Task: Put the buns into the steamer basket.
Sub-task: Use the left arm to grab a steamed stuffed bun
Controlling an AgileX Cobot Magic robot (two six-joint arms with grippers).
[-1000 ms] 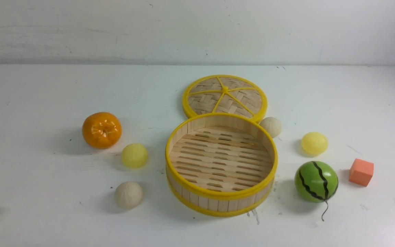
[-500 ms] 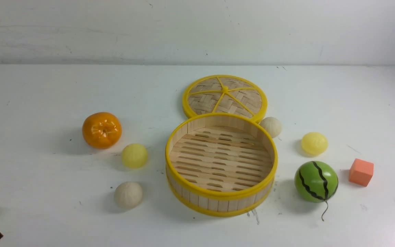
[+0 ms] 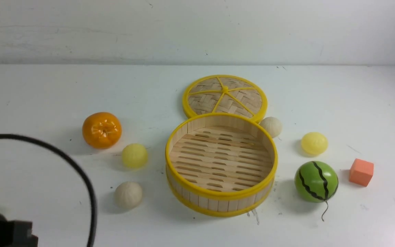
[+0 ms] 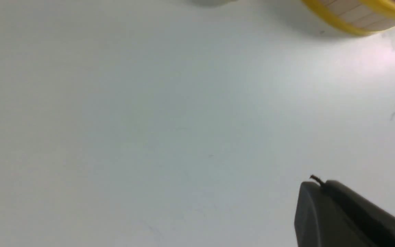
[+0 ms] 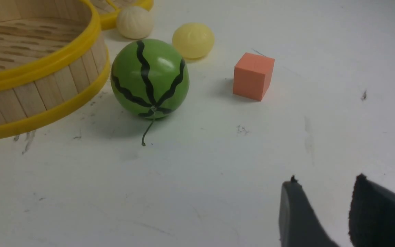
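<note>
The steamer basket [image 3: 218,196] stands empty at the table's middle. A pale yellow bun [image 3: 134,155] and an off-white bun [image 3: 128,195] lie left of it. Another off-white bun [image 3: 271,126] and pale yellow bun [image 3: 314,143] lie to its right. In the front view only my left arm's body [image 3: 2,233] shows, at the near left corner. In the left wrist view my left gripper [image 4: 319,181] has its fingers together, empty, over bare table, with the basket's wall [image 4: 351,17] far off. My right gripper [image 5: 326,178] is open and empty, near of the watermelon, with both right buns [image 5: 193,40] beyond it.
A glossy orange [image 3: 102,130] sits far left. The woven lid [image 3: 225,96] lies behind the basket. A green striped watermelon ball [image 3: 316,181] and an orange cube [image 3: 361,172] sit at the right. A black cable [image 3: 81,178] arcs over the near left.
My left arm has come up into the front view at the near left corner, with its cable, and now covers most of the green block there. Nothing on the table moved.
</note>
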